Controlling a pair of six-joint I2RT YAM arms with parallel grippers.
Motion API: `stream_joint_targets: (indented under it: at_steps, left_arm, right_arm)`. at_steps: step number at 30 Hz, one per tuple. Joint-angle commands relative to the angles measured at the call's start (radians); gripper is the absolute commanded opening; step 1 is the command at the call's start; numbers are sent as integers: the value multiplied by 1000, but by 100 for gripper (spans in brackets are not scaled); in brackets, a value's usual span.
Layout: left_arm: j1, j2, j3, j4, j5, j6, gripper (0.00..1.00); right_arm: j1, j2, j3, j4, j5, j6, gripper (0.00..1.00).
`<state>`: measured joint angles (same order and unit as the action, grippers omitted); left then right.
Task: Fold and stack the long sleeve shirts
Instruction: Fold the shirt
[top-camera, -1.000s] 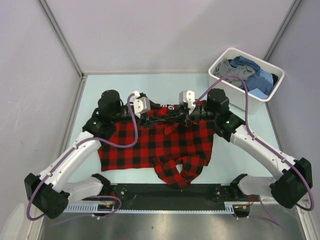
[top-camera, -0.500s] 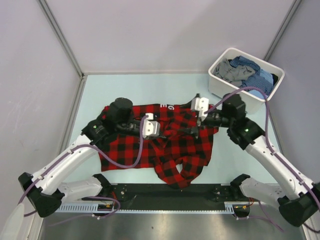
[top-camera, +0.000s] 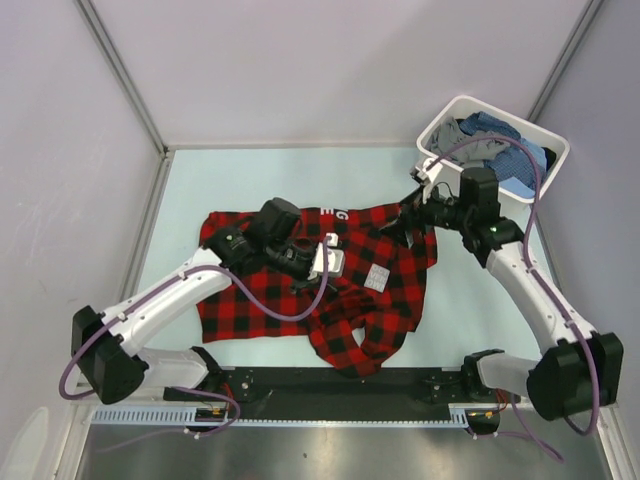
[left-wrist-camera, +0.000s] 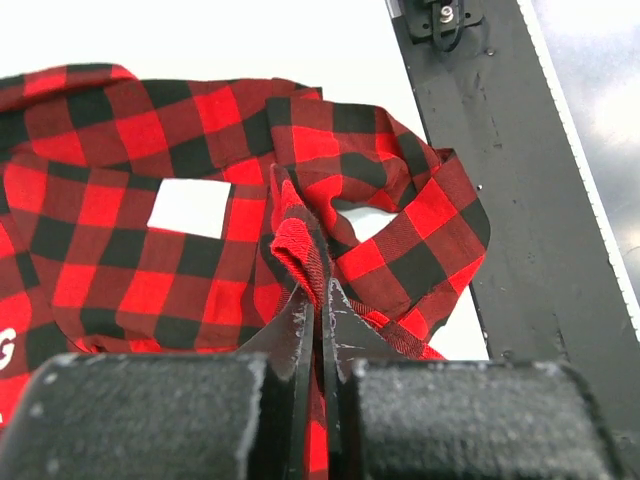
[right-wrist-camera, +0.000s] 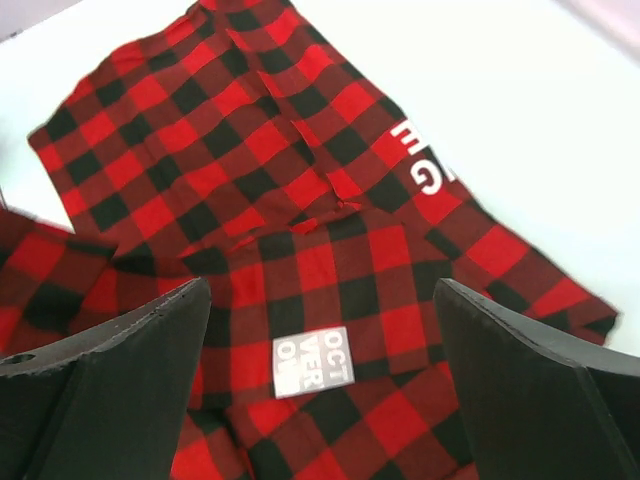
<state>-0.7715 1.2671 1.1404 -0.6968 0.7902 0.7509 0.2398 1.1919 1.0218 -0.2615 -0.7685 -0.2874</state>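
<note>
Presently, the red-and-black check shirt (top-camera: 270, 290) is spread on the table (top-camera: 250, 180), to the left of the white tub (top-camera: 510, 118) and nearer the arm bases than the tub. The cloth is partly bunched. One sleeve is looped into a heap at the edge farthest from the tub, beside the black rail (top-camera: 340, 385). A white label patch (top-camera: 377, 278) is exposed on the half of the shirt closer to the tub. White lettering (top-camera: 342, 214) is seen along the edge facing the far wall.

The left gripper (top-camera: 345, 268) is positioned over the middle of the shirt, well apart from the tub. In the left wrist view, its fingers (left-wrist-camera: 300, 335) are pressed together on a raised fold of the red-and-black cloth, which is pinched between them.

The right gripper (top-camera: 408, 218) is held just beside the tub, over the shirt corner closest to it. In the right wrist view, its fingers (right-wrist-camera: 120, 370) are spread wide, and nothing is gripped between them.

Further shirts, a blue check one (top-camera: 525, 165) and a grey one (top-camera: 460, 140), are heaped inside the tub.
</note>
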Motion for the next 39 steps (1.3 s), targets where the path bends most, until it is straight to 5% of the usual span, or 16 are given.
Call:
stream_joint_targets:
  at_steps: [1, 5, 12, 20, 27, 35, 37, 39]
  left_arm:
    - [-23, -38, 54, 19, 58, 41, 0]
    - [-17, -25, 128, -3, 67, 2, 0]
    - [20, -25, 180, 5, 96, 42, 0]
    - [8, 211, 381, -4, 219, 2, 0]
    - [-34, 219, 421, 2, 196, -13, 0]
    - [63, 161, 335, 147, 179, -252, 0]
    - [144, 141, 276, 221, 178, -352, 0]
    - [201, 127, 201, 310, 169, -454, 0]
  right_arm:
    - [-5, 135, 46, 122, -31, 140, 98]
    - [-5, 351, 127, 183, -55, 234, 88]
    - [-5, 701, 367, 166, -87, 326, 51]
    - [56, 902, 564, 148, -149, 390, 43]
    - [108, 1000, 584, 12, -187, 343, 29]
    - [108, 1040, 560, -244, -193, 192, 28]
    - [99, 1022, 566, -277, -202, 182, 34]
    - [76, 974, 584, -277, -207, 183, 49]
